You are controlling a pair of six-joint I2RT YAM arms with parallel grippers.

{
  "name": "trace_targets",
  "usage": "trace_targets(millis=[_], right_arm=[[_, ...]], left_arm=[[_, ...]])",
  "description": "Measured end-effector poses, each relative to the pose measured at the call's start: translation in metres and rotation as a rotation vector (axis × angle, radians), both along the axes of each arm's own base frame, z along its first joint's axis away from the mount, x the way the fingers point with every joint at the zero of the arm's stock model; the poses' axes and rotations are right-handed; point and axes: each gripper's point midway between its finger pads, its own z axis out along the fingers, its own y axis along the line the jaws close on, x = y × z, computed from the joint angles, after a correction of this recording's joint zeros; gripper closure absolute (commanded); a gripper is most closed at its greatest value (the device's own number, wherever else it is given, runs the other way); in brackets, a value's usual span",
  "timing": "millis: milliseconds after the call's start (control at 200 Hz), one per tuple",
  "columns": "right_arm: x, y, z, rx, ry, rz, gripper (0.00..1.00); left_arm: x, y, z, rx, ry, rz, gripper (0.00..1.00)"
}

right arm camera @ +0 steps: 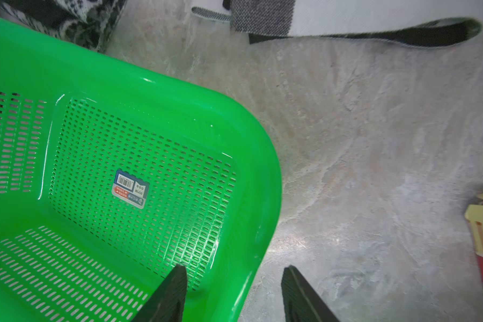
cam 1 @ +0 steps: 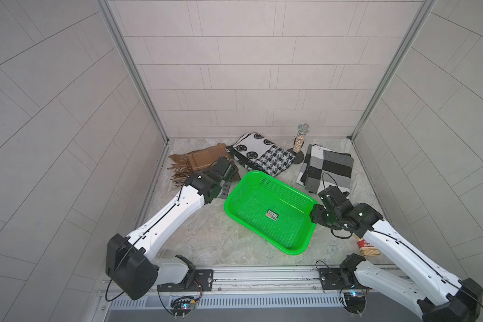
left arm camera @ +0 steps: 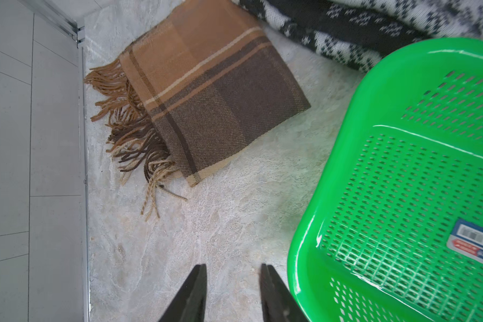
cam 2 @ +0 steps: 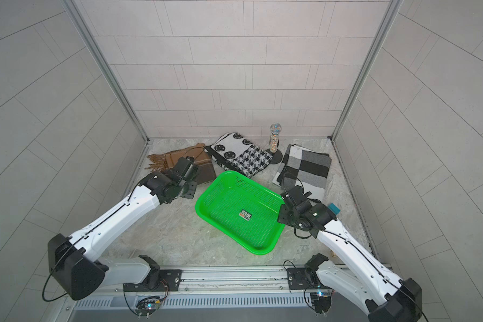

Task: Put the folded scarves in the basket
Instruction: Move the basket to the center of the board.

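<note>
Fingers (left arm camera: 198, 278) of the left gripper (left arm camera: 233, 267) stand parted with nothing between them, hanging over bare surface (left arm camera: 207, 223) just short of the brown scarf (left arm camera: 215, 92). That gap looks meant for sliding onto the basket's left rim, so I judge the basket to be what is about to be gripped.

On the other side, the right gripper (right arm camera: 234, 269) is also open. One finger sits inside the basket (right arm camera: 260, 172) and one outside, straddling the rim at a corner without visibly pinching it. It probably waits there to grip the rim and help turn the basket straight.

The brown scarf lies flat in the far left part of the surface, outside the basket and close to its far corner. Its long axis runs across from the left wall toward the middle. The fringe (left arm camera: 123, 125) points at the wall and the folded end faces the patterned scarf (cam 1: 262, 156), which it seems to touch.

The empty basket sits slantwise between the arms, its long axis running from far left to near right. A checked scarf (cam 1: 329, 167) lies far right, beyond the right gripper.
</note>
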Motion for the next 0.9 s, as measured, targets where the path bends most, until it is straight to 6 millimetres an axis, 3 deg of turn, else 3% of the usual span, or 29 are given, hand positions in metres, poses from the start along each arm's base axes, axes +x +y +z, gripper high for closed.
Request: trace_targets(millis=[95,205,355,465,640,900], right_arm=[[-0.005,-0.004,-0.007,-0.003,0.007,-0.016,0.40],[-0.014,-0.005,-0.034,0.001,0.060,-0.027,0.46],[-0.016,0.003,-0.054,0.018,0.119,-0.017,0.70],[-0.011,0.008,-0.052,0.026,0.128,-0.006,0.85],[-0.006,0.032,-0.046,0.092,0.120,0.069,1.00],[0.015,0.070,-0.034,0.088,0.112,0.145,1.00]], left_arm=[[-0.001,-0.003,0.009,-0.038,-0.019,-0.001,0.56],[-0.003,-0.007,0.013,-0.075,-0.022,-0.006,0.55],[-0.005,-0.014,0.012,-0.114,-0.009,-0.020,0.55],[-0.006,-0.017,0.012,-0.135,-0.004,-0.027,0.55],[-0.006,-0.023,0.015,-0.176,-0.006,-0.032,0.54],[-0.008,-0.026,0.019,-0.214,-0.011,-0.026,0.54]])
